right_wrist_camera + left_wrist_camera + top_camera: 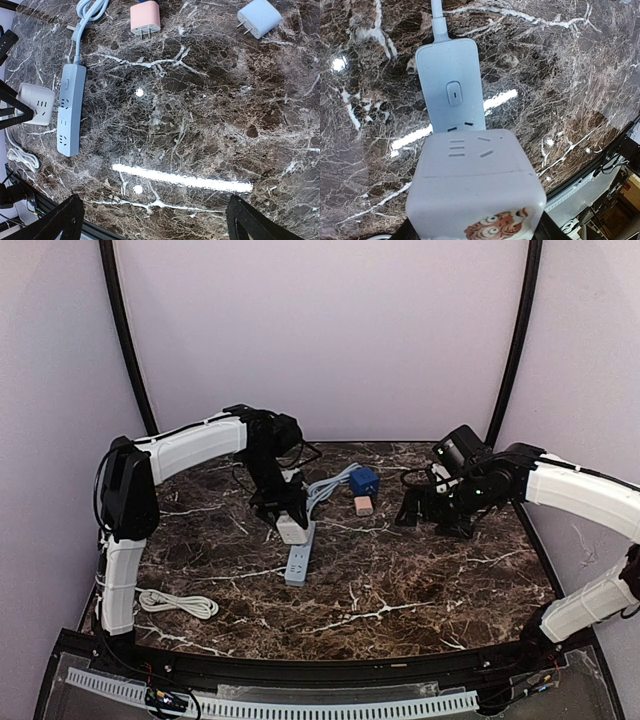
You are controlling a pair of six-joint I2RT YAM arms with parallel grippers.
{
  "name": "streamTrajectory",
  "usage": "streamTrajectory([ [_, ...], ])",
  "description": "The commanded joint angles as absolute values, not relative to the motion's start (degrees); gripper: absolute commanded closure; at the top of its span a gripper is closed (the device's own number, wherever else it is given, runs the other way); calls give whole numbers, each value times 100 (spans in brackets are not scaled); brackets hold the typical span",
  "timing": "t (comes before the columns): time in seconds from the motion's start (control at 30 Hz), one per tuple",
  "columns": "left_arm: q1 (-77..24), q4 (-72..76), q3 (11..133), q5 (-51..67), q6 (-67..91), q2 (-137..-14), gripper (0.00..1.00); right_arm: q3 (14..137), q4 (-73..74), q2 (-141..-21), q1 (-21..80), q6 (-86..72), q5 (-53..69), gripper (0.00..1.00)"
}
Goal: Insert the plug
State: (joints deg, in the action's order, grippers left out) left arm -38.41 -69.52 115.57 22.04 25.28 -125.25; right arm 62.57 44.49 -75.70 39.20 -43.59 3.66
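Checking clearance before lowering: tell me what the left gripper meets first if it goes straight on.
Likely the pale blue plastic power strip, below the white cube plug it holds; depth unclear.

white cube adapter (475, 185) in jaws | over power strip (451, 85) | marble table (560, 75)

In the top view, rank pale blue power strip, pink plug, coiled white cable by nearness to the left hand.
1. Pale blue power strip, right under the left hand.
2. Pink plug, to the right.
3. Coiled white cable, near-left corner.
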Motion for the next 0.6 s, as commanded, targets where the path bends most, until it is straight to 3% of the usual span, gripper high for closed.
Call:
streamTrajectory([
  [0.0, -3857, -7238, 11661, 2183, 2409, -12528, 99, 6263, 4318, -7610, 3876, -4343, 369, 1],
  [0.57, -3858, -6967, 11675, 2102, 2323, -12671, 99, 6258, 4348, -7620, 3875, -4339, 369, 1],
])
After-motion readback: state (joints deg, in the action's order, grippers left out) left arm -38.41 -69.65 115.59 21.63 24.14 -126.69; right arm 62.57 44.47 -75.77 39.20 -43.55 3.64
